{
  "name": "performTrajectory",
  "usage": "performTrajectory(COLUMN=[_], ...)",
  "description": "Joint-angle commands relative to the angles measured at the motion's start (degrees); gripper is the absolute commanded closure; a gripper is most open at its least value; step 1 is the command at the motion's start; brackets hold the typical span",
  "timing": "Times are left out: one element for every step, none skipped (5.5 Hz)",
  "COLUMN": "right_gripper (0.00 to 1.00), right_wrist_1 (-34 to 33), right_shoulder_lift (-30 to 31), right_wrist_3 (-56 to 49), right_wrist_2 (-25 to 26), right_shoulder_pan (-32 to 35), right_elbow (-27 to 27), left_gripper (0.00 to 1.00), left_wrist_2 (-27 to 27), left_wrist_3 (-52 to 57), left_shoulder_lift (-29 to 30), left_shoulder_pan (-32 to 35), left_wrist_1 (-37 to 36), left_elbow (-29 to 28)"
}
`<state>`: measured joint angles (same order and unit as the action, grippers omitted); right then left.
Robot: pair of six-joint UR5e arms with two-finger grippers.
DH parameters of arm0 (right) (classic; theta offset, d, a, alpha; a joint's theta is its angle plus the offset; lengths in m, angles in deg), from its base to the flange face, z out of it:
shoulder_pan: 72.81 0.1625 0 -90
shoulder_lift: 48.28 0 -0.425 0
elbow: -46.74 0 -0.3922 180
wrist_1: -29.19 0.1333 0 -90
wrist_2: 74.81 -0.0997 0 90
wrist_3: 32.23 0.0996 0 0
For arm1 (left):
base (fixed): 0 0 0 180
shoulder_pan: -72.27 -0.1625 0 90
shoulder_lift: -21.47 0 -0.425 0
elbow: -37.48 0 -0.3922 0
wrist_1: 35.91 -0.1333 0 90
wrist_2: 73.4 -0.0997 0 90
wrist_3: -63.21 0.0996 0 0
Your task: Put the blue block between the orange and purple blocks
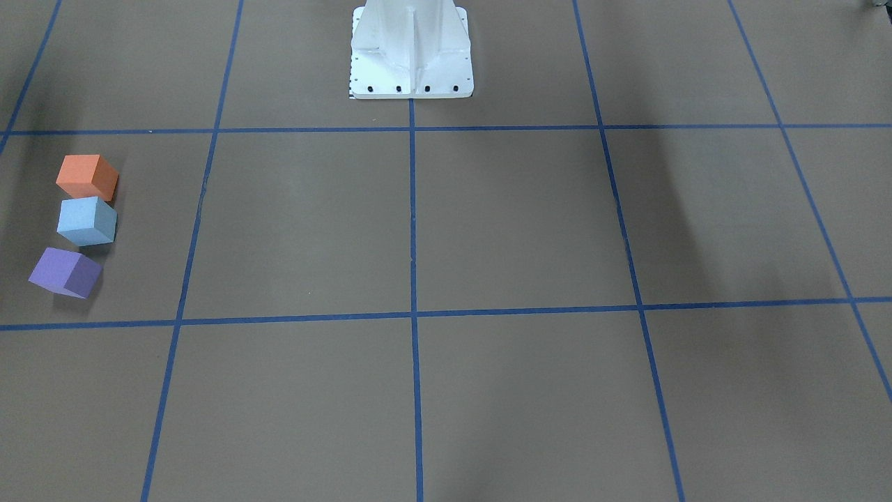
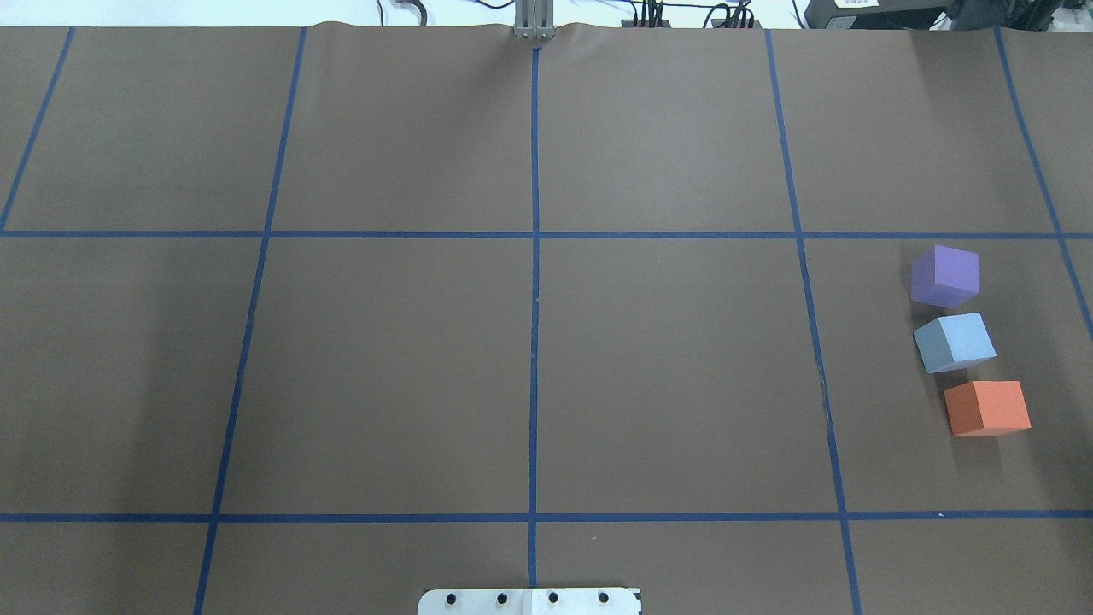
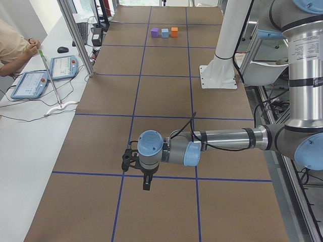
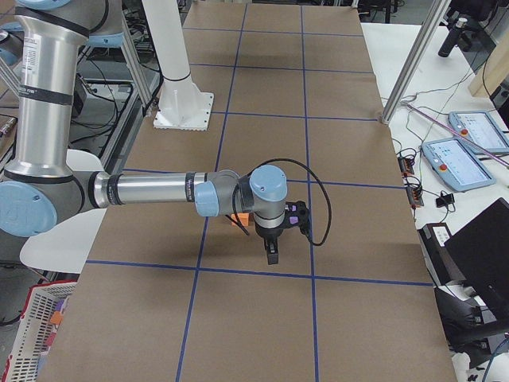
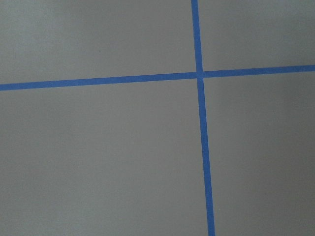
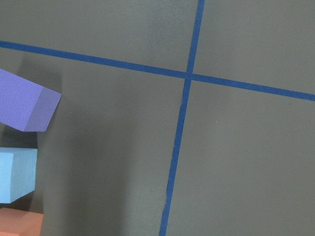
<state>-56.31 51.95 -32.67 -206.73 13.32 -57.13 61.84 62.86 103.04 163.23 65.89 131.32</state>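
The blue block sits on the table between the purple block and the orange block, in a slightly crooked row with small gaps, at the overhead view's right. The row also shows at the front-facing view's left: orange, blue, purple. The right wrist view catches the edges of the purple, blue and orange blocks. My right gripper hangs above the table close to the blocks. My left gripper hangs far from them. I cannot tell whether either is open or shut.
The brown table carries a grid of blue tape lines. The white robot pedestal stands at the robot-side edge. Tablets and cables lie on the white bench beyond the far edge, where an operator sits.
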Motion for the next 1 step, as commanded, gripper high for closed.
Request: performTrajectory(right_gripper=[0.00], right_wrist_1=[-0.02], right_shoulder_lift=[0.05], right_wrist_3=[0.00], right_wrist_2=[0.00], right_shoulder_pan=[0.00], right_elbow=[-0.01], left_gripper=[0.00], left_wrist_2=[-0.15], left_wrist_3=[0.00], left_shoulder_lift=[0.00], left_shoulder_pan=[0.00], left_wrist_1=[0.50], left_elbow=[0.02])
